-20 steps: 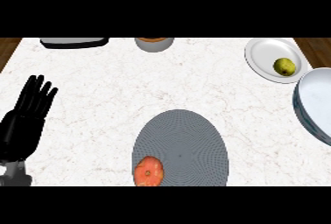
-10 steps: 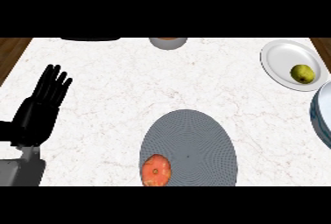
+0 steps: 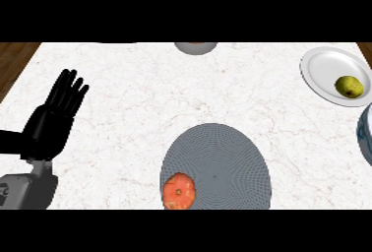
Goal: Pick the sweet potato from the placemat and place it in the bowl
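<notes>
An orange sweet potato lies on the near left part of a round grey placemat at the lower middle of the counter. Only a sliver of the bowl shows at the right edge, pale blue-white. My left hand stands open at the left, fingers straight and pointing away, well to the left of the placemat and touching nothing. My right hand is out of sight.
A white plate at the upper right carries a yellow-green fruit. A grey cup-like object peeks in at the top edge. Wooden surface borders the white marble counter at the upper left corner.
The view has shifted: objects slid right in the picture, the dark tray at the top left has left the view, and my left hand appears further in from the left edge.
</notes>
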Robot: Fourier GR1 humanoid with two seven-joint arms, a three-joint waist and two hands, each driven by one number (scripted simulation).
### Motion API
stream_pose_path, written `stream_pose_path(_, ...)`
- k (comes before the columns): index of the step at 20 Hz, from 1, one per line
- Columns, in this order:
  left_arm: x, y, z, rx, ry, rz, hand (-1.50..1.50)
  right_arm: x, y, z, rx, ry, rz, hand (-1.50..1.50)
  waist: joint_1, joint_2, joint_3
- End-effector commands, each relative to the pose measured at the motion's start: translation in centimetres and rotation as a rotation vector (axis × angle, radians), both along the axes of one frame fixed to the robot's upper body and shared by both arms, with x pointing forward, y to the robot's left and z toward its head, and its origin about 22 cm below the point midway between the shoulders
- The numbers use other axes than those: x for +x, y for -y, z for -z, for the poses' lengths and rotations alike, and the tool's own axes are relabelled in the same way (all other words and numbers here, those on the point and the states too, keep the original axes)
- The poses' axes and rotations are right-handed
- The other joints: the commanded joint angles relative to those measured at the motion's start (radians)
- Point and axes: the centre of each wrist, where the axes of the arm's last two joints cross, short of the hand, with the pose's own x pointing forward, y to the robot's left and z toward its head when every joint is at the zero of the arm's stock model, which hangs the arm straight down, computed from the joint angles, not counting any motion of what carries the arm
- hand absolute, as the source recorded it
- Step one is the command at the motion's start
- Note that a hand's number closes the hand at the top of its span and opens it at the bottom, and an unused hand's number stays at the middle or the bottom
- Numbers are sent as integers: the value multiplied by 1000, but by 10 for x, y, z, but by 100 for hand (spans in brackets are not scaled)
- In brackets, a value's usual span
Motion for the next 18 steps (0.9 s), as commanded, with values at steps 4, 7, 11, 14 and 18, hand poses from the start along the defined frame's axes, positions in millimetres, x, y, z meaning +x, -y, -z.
stream_pose_path(4, 2, -1, -5, -15, -6, -3, 0, 12, 1, 29, 158, -87, -125, -150, -5, 2, 2)
stream_pose_path(7, 5, 7, -3, -4, 1, -5, 0, 30, -16, 33, 283, 18, -172, -150, -12, 1, 2)
stream_pose_path(11, -10, -1, 3, -11, -7, -16, 0, 23, 1, 22, 580, 191, -117, -150, -14, -6, 3)
stream_pose_path(14, -4, -6, 0, -18, 1, -17, 0, 14, 19, 9, 726, 262, -55, -150, -22, -1, 2)
stream_pose_path(18, -9, 5, 4, -21, -5, -16, 0, -16, 55, -19, 738, 302, 50, -150, -10, 4, 4)
